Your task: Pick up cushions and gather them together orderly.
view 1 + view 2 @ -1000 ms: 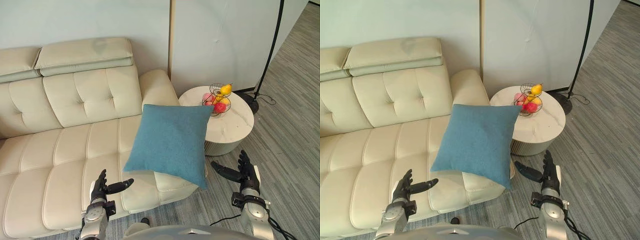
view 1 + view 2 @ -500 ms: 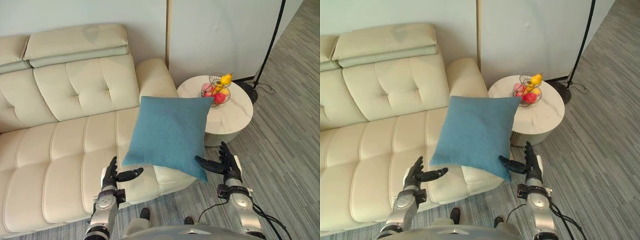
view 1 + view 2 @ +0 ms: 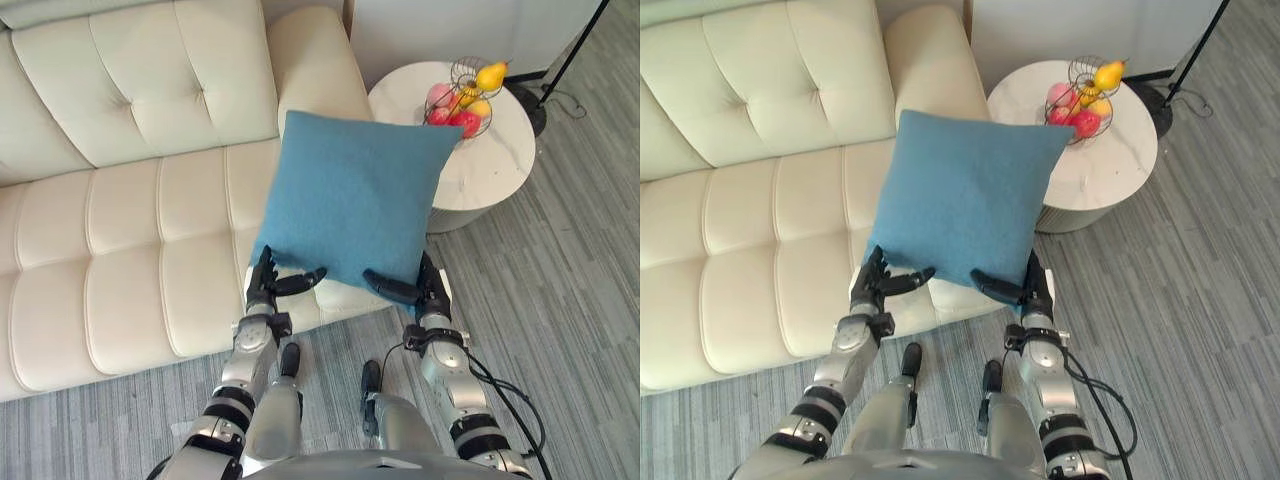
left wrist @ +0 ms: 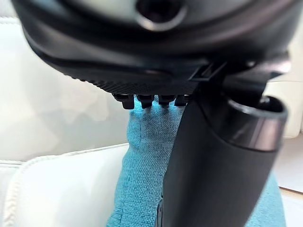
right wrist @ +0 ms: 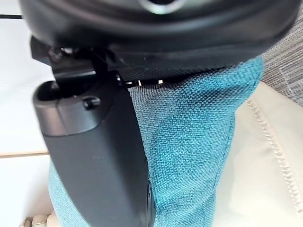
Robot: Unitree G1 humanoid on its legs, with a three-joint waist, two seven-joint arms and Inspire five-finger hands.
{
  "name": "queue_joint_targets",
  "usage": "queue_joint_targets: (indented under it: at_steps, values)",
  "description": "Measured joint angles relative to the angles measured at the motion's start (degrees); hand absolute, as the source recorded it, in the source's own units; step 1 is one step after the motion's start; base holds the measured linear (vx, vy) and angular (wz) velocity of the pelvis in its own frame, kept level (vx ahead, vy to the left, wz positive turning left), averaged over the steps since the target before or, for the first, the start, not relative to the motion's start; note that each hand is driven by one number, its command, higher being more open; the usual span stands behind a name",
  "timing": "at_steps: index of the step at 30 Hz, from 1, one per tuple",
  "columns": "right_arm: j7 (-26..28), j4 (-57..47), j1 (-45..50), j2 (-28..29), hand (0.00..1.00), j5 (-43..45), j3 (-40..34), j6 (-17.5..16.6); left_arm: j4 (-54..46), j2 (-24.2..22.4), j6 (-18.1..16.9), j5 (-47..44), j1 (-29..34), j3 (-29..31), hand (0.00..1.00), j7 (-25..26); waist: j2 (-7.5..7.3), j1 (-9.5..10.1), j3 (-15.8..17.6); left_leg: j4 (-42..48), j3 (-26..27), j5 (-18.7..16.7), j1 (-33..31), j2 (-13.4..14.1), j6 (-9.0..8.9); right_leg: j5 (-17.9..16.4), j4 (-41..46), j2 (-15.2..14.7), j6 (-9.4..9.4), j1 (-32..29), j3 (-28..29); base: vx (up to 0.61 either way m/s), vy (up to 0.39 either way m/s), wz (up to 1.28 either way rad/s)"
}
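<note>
The blue cushion [image 3: 350, 200] is coarse, matt woven cloth, the cream sofa [image 3: 120, 260] smooth, faintly glossy leather-like upholstery, the round side table [image 3: 500, 165] polished marble-look stone, the fruit basket [image 3: 461, 70] thin metal wire, the floor [image 3: 560, 290] matt grey ribbed carpet.

Cut off at the top and left edges: sofa [image 3: 130, 230]. Hidden behind the cushion [image 3: 350, 200]: much of the sofa seat's right end, left rim of the round table [image 3: 490, 170]. Large enough to tell apart: fruit in the wire basket [image 3: 465, 95]. Blurred at close range: left hand [image 4: 156, 42], right hand [image 5: 94, 142].
</note>
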Motion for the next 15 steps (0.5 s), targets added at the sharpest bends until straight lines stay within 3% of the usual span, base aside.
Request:
queue_joint_targets:
  at_steps: [6, 15]
  values:
    - [-3.4, -5.0, -2.9, -0.5, 0.0, 2.0, 0.1, 0.0, -3.7, 0.5, -0.1, -2.0, -5.7, -2.2, 0.0, 3.6, 0.31, 0.58, 1.4, -0.6, -0.2, 1.3, -1.8, 0.0, -0.05, -0.1, 2.0, -0.5, -0.15, -2.8, -0.1, -0.05, -0.011, 0.03]
    - [-4.0, -10.7, -3.3, -2.3, 0.0, 2.9, 0.1, -0.1, -9.2, 1.1, -1.7, -2.5, -8.7, -3.1, 0.0, 5.2, 0.28, 0.76, 1.5, -2.6, 0.0, 2.7, -1.6, -0.1, -0.31, -0.4, 2.9, -1.0, -0.44, -4.0, -0.1, 0.0, -0.001, 0.0]
